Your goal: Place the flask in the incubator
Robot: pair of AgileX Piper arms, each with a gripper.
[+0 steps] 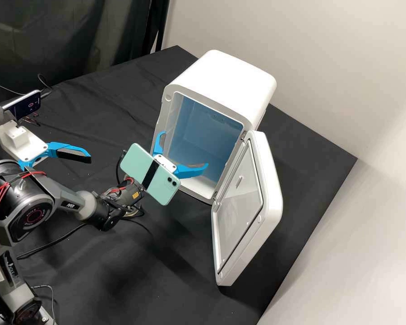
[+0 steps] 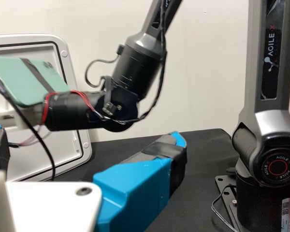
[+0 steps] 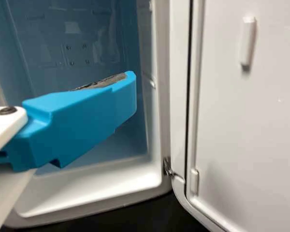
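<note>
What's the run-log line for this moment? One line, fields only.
incubator: door open | right hand: open, empty, at incubator mouth | left hand: open, empty, over bench

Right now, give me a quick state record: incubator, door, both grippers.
incubator: white, upright on the bench, blue inside
door: swung wide open, hanging from its hinge beside the opening
right gripper: open, holding nothing, at the incubator's opening with its fingers pointing in
left gripper: open, holding nothing, over the bench, well apart from the incubator
phone: mint green, clamped on the right arm's wrist
</note>
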